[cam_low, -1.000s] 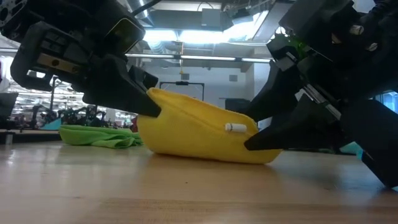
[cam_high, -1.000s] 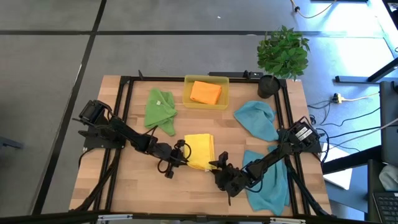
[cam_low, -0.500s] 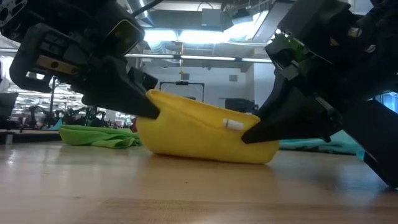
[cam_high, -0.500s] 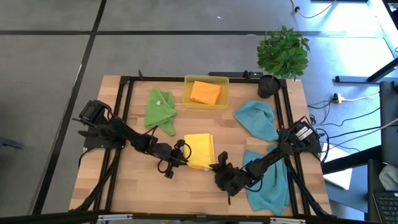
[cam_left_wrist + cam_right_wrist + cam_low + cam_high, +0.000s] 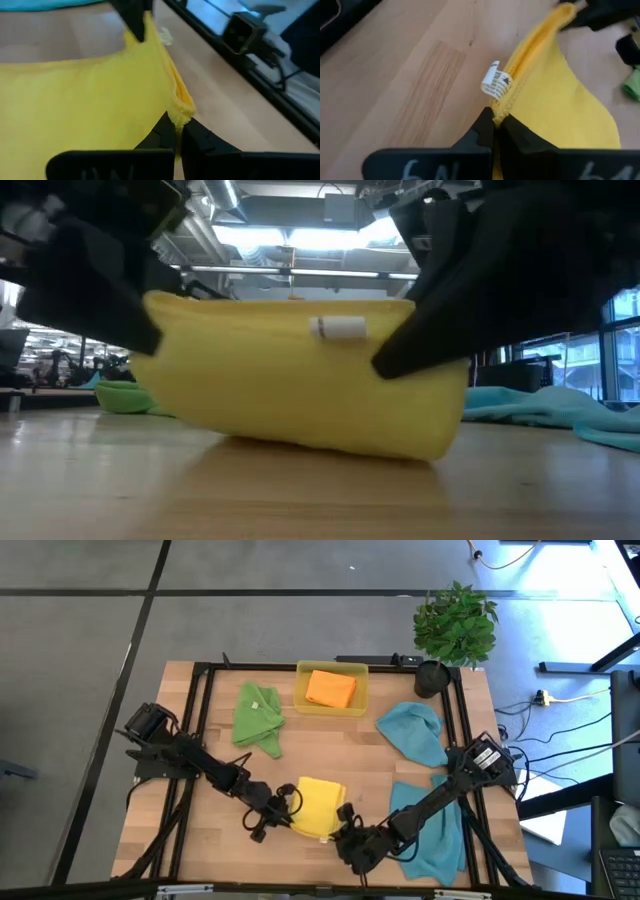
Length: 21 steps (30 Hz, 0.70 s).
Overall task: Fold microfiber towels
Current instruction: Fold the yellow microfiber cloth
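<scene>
I work on a pale wooden table (image 5: pixel 220 850) framed by black rails, set on a grey floor. A potted plant (image 5: pixel 455 625) stands at the far right corner, and a translucent yellow tray (image 5: pixel 331 700) sits at the middle of the far edge with the orange towel (image 5: pixel 331 688) folded inside it. The green towel (image 5: pixel 257 716) lies crumpled to the tray's left. One teal towel (image 5: pixel 415 732) is bunched on the right side, and the other teal towel (image 5: pixel 437 835) is spread under my right arm near the front right corner. Across the table at surface height I see a bright hall with ceiling lights.

Both my arms reach low toward the front middle of the table, angled inward. My left gripper (image 5: pixel 177 127) is pinched tight on one corner of the yellow towel (image 5: pixel 318 805), and my right gripper (image 5: pixel 496 120) is clamped on the neighbouring corner, just beside its white label (image 5: pixel 496 82). The folded edge hangs taut between my fingers, lifted, while the lower part of the cloth sags onto the wood.
</scene>
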Each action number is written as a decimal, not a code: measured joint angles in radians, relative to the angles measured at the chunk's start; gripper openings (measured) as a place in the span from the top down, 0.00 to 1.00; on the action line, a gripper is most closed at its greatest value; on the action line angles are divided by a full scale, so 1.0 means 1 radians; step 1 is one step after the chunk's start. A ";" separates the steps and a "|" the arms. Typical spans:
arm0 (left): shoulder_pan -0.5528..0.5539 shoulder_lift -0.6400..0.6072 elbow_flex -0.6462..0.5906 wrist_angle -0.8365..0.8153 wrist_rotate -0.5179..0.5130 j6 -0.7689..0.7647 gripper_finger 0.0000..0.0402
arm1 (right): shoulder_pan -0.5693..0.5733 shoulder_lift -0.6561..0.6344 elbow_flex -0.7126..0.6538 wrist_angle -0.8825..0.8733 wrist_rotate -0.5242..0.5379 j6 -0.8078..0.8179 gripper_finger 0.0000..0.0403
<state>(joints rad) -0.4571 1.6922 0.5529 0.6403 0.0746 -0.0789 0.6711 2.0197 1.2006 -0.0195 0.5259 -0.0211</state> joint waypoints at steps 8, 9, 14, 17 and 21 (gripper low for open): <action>0.039 -0.120 -0.080 0.018 -0.008 0.054 1.00 | -0.063 -0.006 -0.055 0.056 -0.020 0.117 0.98; 0.058 -0.135 -0.105 0.037 -0.006 0.040 1.00 | -0.073 -0.010 -0.081 0.106 -0.035 0.117 0.98; 0.104 -0.146 -0.197 0.149 0.045 -0.049 1.00 | -0.106 -0.047 -0.251 0.473 -0.120 0.115 0.99; 0.092 -0.139 -0.208 0.154 0.037 -0.086 1.00 | -0.127 -0.048 -0.329 0.633 -0.152 0.139 0.99; 0.044 -0.139 -0.186 0.165 0.037 -0.115 1.00 | -0.116 -0.048 -0.350 0.732 -0.196 0.173 0.99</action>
<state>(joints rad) -0.4130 1.5528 0.3674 0.8054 0.1112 -0.1935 0.5546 1.9713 0.8502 0.7127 0.3300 0.1516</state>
